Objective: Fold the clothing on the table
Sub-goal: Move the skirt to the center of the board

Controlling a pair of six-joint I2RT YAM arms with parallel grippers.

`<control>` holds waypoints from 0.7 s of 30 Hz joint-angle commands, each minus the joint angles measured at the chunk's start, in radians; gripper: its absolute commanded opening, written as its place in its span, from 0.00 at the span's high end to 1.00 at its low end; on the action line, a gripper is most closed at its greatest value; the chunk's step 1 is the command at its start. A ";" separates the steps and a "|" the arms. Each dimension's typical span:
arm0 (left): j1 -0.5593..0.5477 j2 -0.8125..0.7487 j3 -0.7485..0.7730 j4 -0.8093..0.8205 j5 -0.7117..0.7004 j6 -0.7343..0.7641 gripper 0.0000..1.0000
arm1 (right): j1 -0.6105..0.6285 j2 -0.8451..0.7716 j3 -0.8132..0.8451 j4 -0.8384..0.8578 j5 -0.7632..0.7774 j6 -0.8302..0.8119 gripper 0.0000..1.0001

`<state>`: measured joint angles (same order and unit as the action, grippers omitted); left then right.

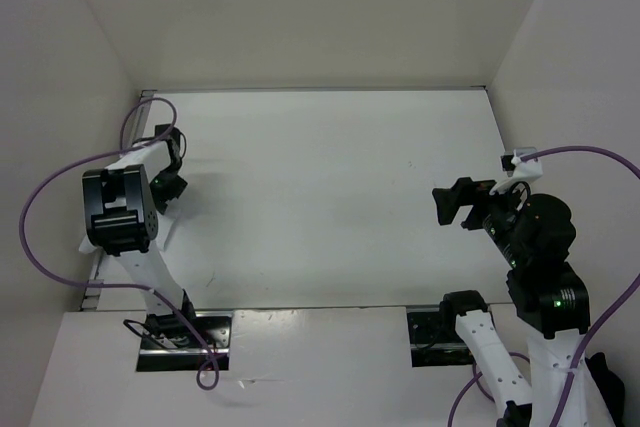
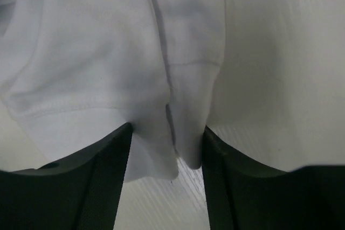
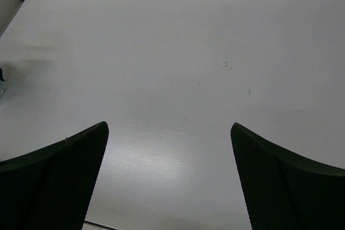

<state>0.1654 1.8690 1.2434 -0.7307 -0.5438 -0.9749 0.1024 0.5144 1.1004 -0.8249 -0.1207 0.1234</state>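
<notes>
Clearly soft and thin, the clothing lies on the counter just ahead of the left gripper. A bunched fold of its hem sits between the jaws and touches both, but I cannot tell whether they pinch it. It should handle light and limp, sagging and slipping easily, so the stitched hem or a corner looks the best hold. The right gripper is spread wide above the counter with nothing between its jaws. No label or writing can be read.
</notes>
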 commanded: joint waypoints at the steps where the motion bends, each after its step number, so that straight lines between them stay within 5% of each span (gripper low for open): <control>1: 0.031 0.030 0.002 0.022 0.047 -0.008 0.41 | 0.008 0.013 0.006 0.012 -0.010 -0.010 0.02; 5: 0.040 0.064 0.002 0.013 0.056 -0.021 0.99 | 0.008 -0.007 0.006 0.012 -0.010 -0.010 0.02; 8: 0.040 0.079 0.080 -0.076 0.045 -0.062 1.00 | 0.008 -0.025 0.006 0.012 -0.010 -0.010 0.02; 11: 0.030 0.020 0.042 0.017 0.210 0.046 1.00 | 0.008 -0.036 0.006 0.012 -0.001 -0.010 0.02; 15: -0.122 -0.099 0.025 0.094 0.252 0.067 1.00 | 0.008 -0.045 0.006 0.012 0.000 -0.010 0.02; 21: -0.423 -0.062 0.186 0.047 0.265 0.052 1.00 | 0.008 -0.065 0.006 0.012 0.009 -0.001 0.02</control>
<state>-0.1524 1.8194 1.3426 -0.6918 -0.3359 -0.9192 0.1024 0.4686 1.1004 -0.8249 -0.1200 0.1223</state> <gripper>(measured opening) 0.031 0.984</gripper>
